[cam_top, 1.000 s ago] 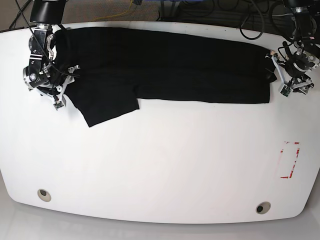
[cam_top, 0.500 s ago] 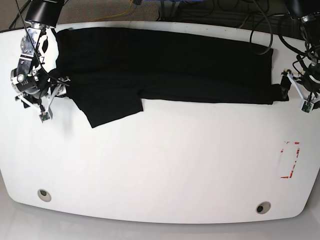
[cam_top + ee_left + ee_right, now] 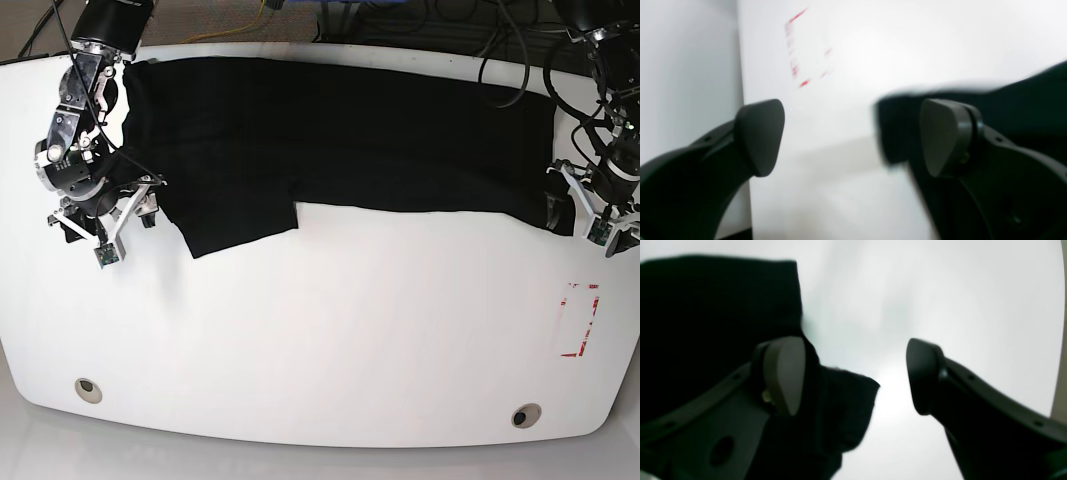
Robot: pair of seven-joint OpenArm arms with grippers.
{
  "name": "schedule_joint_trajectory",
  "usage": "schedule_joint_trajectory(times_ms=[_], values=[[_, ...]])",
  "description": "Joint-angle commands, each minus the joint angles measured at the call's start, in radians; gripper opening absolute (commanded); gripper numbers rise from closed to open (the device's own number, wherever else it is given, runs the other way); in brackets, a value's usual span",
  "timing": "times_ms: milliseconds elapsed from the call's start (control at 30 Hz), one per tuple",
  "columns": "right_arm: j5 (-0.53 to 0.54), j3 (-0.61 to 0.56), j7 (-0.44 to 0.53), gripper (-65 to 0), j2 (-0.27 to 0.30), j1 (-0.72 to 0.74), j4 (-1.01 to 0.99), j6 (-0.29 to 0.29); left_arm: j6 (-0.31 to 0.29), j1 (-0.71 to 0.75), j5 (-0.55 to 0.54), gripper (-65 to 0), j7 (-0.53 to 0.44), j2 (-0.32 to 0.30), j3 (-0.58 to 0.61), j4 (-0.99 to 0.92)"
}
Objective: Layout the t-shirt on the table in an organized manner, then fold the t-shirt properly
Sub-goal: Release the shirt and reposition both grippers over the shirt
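Observation:
The black t-shirt (image 3: 340, 140) lies spread in a long band across the back of the white table (image 3: 320, 330), one flap (image 3: 235, 215) hanging toward the front at the left. My right gripper (image 3: 103, 217) hovers at the shirt's left end, open; in its wrist view a cloth corner (image 3: 846, 406) lies on the table under the gap of the right gripper (image 3: 855, 376). My left gripper (image 3: 597, 212) is open at the shirt's right end. In the left wrist view the cloth edge (image 3: 893, 133) lies beneath the left gripper (image 3: 853, 136), ungripped.
A red rectangular outline (image 3: 580, 320) marks the table's right front, also seen blurred as the red outline (image 3: 800, 50). Two round metal inserts (image 3: 88, 389) (image 3: 526, 415) sit near the front edge. Cables hang behind the table's back edge.
Both arms have come forward along the shirt's ends and their jaws have widened. The shirt has shifted slightly right and toward the front.

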Motion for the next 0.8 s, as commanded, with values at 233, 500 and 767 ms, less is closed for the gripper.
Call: schedule_joint_trajectory(times_ms=[233, 500, 767], values=[[-0.003, 0.005, 0.021, -19.5, -0.056, 0.011, 0.023, -0.002, 0.01, 0.034, -0.007, -2.7, -0.014, -0.005, -0.01, 0.085], [-0.004, 0.005, 0.021, -19.5, -0.058, 0.008, 0.023, -0.002, 0.008, 0.081, -0.01, -2.7, -0.014, -0.002, -0.06, 0.114], [-0.003, 0.003, 0.023, -23.1, -0.102, 0.008, 0.023, 0.078, 0.0, 0.081, -0.007, -13.0, -0.014, 0.096, -0.056, 0.112]])
